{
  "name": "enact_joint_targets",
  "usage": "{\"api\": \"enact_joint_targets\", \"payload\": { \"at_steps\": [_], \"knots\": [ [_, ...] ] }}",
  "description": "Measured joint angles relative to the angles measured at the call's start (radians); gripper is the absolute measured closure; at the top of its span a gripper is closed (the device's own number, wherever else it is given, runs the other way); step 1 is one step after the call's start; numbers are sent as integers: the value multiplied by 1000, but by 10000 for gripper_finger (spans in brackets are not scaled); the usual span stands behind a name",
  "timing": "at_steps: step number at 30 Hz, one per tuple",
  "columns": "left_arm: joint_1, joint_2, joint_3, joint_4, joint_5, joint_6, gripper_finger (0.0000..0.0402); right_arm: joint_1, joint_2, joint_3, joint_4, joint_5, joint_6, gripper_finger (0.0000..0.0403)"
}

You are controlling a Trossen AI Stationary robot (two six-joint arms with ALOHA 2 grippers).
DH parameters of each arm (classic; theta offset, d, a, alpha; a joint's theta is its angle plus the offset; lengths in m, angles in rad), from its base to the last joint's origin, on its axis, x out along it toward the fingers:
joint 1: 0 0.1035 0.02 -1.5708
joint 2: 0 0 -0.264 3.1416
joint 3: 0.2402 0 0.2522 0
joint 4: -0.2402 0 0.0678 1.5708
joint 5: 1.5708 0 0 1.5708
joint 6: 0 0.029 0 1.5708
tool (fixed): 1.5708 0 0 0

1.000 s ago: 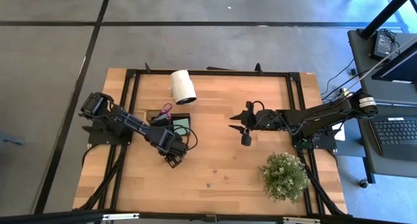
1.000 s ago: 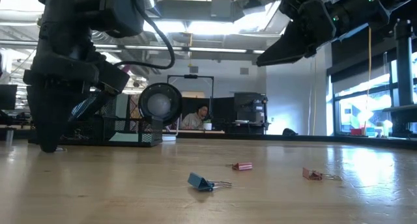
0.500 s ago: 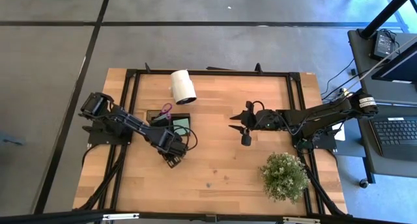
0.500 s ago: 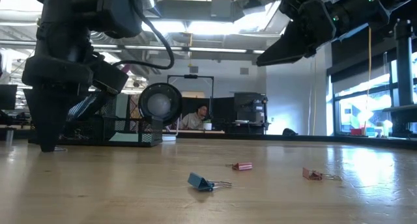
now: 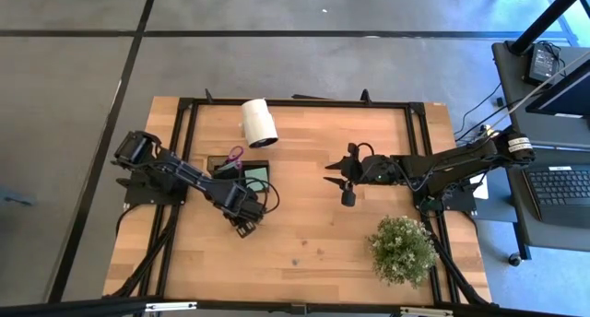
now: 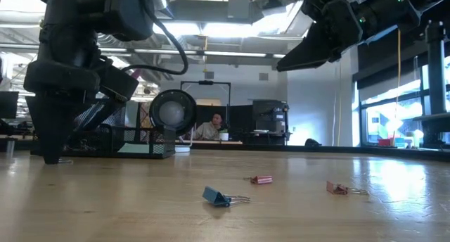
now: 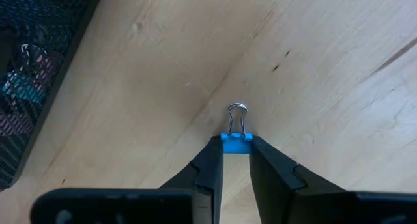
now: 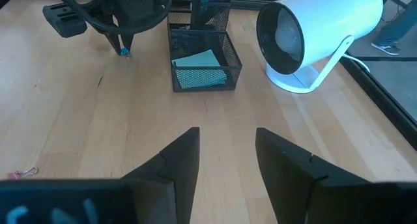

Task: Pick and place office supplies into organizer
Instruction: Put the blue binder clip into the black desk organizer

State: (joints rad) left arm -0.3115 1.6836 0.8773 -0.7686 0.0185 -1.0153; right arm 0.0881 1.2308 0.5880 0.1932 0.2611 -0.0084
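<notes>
The body of the blue clip (image 7: 236,142) sits clamped in your left end effector (image 7: 236,160), so it may slip before the organizer (image 8: 199,68); your right end effector (image 8: 226,160) waits spread apart.

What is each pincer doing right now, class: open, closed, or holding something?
Left pincer: closed on a blue binder clip, down at the table.
Right pincer: open, holding nothing, raised above the table.

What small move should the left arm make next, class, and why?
Probably lift. The left end effector is shut on the blue clip, low at the table, and the organizer stands close by with the clip not yet in it. The right end effector waits open.
</notes>
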Motion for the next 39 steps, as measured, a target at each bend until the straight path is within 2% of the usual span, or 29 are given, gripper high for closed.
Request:
{"api": "enact_joint_targets", "payload": {
  "at_steps": [5, 13, 17, 21, 27, 39],
  "knots": [
    [0, -16, 26, -37, -7, 36, 344, 0, 0, 0, 0, 0, 0, 249],
    [0, -92, 68, -206, -45, 49, 344, 0, 0, 0, 7, 0, 3, 249],
    [2, -131, 70, -291, -86, 23, 344, 0, 0, 1, 30, 0, 3, 249],
    [6, -168, 70, -328, -172, 5, 345, 0, 0, 1, 40, 0, 3, 249],
    [44, -177, 69, -348, -270, 5, 345, 0, 0, 1, 45, 0, 3, 249],
    [126, -177, 3, -351, -341, 5, 345, 0, 0, 1, 46, 0, 2, 249]
  ]
}}
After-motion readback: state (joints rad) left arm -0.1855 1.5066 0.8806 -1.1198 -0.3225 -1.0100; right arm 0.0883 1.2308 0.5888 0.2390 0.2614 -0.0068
